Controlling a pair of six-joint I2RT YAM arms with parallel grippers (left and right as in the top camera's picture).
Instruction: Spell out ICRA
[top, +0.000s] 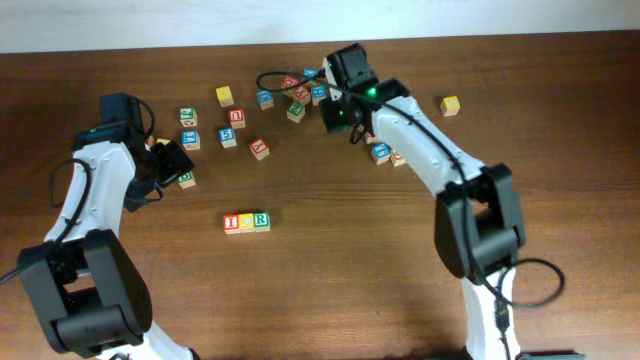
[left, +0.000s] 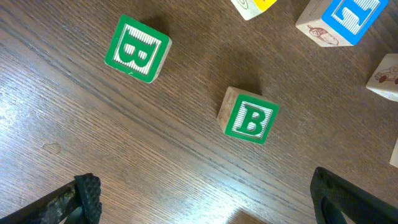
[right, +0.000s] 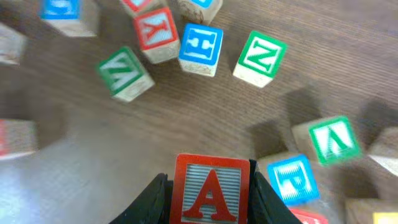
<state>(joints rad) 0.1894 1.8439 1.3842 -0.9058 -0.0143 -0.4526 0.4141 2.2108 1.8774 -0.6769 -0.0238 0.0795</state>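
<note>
My right pincer (right: 210, 194) is closed on one block, the red A cube (right: 210, 186). A dark finger (right: 155, 198) presses its left side and the other its right, with the letter facing my wrist camera. The cube is clear of the surface (top: 350, 280). From overhead, this pincer is at the far middle of the surface, among a cluster of loose blocks too crowded to count.

Ahead of the A in the right wrist view are three green-lettered blocks. One is a green N cube (right: 261, 57), one a second green N cube (right: 124, 73) to the left, and one a green V cube (right: 333, 140) to the right. There are also two blue ones I can read, a blue H cube (right: 201, 46) and a blue P cube (right: 295, 180), the P just beside the A.

The other three letters lie well apart from the A, in a row toward the near left of the surface. The I cube (top: 231, 223), C cube (top: 246, 222) and R cube (top: 261, 220) stand side by side and touching.

My left pincer (left: 205, 202) is spread wide and holds nothing. Two blocks lie beyond its fingertips, one green B cube (left: 137, 50) farther off and another green B cube (left: 250, 117) nearer. Neither is between the fingers.

One yellow cube (top: 450, 105) lies alone at the far right.
</note>
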